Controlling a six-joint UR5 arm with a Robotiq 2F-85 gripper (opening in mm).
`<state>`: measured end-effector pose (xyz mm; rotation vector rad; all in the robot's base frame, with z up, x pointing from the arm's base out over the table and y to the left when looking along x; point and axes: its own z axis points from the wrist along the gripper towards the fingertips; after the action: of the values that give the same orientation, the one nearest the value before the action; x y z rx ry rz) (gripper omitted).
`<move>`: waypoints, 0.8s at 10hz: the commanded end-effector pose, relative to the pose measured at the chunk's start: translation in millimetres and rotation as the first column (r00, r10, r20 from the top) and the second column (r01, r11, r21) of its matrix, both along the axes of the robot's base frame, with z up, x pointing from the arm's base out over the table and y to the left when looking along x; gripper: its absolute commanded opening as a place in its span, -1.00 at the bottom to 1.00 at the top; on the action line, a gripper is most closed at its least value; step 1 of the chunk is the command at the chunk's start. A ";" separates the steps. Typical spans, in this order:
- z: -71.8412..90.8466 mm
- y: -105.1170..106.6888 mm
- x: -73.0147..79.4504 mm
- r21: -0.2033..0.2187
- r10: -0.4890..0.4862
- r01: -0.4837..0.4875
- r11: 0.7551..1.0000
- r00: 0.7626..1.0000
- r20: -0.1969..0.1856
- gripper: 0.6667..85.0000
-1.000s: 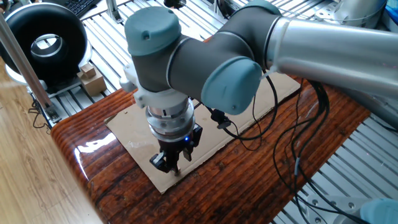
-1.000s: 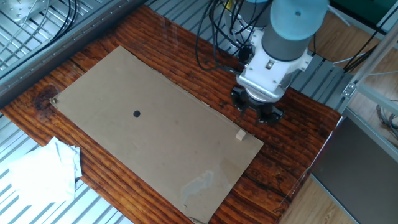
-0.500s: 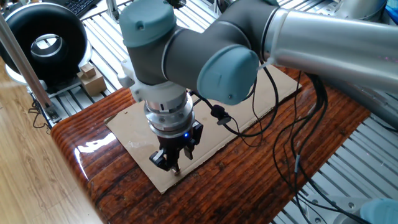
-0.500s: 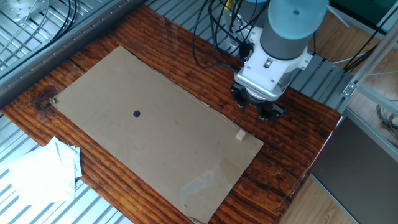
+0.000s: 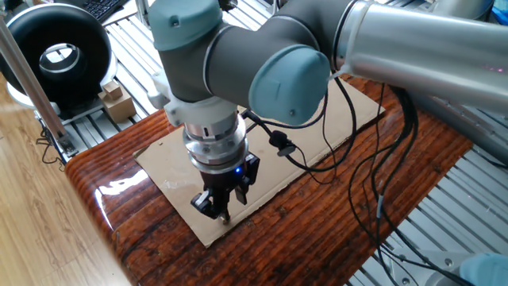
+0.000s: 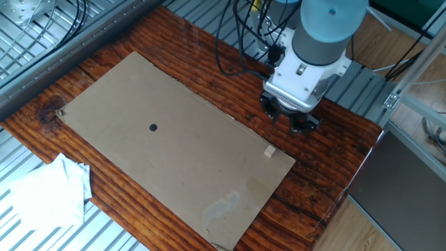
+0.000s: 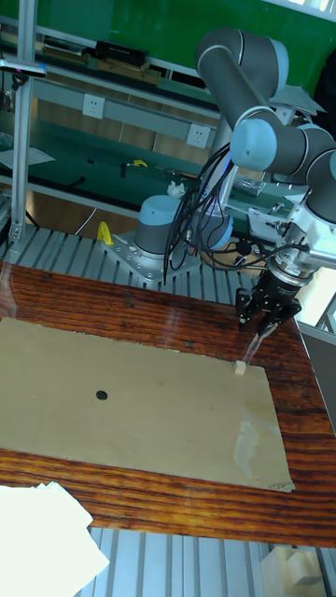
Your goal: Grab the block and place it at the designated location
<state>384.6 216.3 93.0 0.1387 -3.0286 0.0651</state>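
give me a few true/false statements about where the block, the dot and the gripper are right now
1. The block lies on the cardboard sheet. True.
2. The block sits on the dark dot. False: the dot is bare and the block lies apart from it, near the sheet's corner at the gripper's end.
3. The gripper holds the block in its jaws. False: the block rests on the sheet, below the gripper and not lifted.
4. A white cloth lies beside the cardboard sheet, on the side away from the arm. True.
5. The dot is marked on the wooden tabletop. False: it is on the cardboard sheet.
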 end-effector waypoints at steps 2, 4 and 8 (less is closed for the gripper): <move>0.6 11.5 14.4 0.048 0.037 -0.039 0.998 0.998 0.053 0.05; -13.9 15.7 23.3 0.066 0.026 -0.030 0.997 0.998 0.054 0.08; -63.3 1.9 53.0 0.047 0.026 -0.032 0.998 0.993 0.116 0.19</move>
<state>424.0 220.9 51.1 0.2020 -3.1155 0.0177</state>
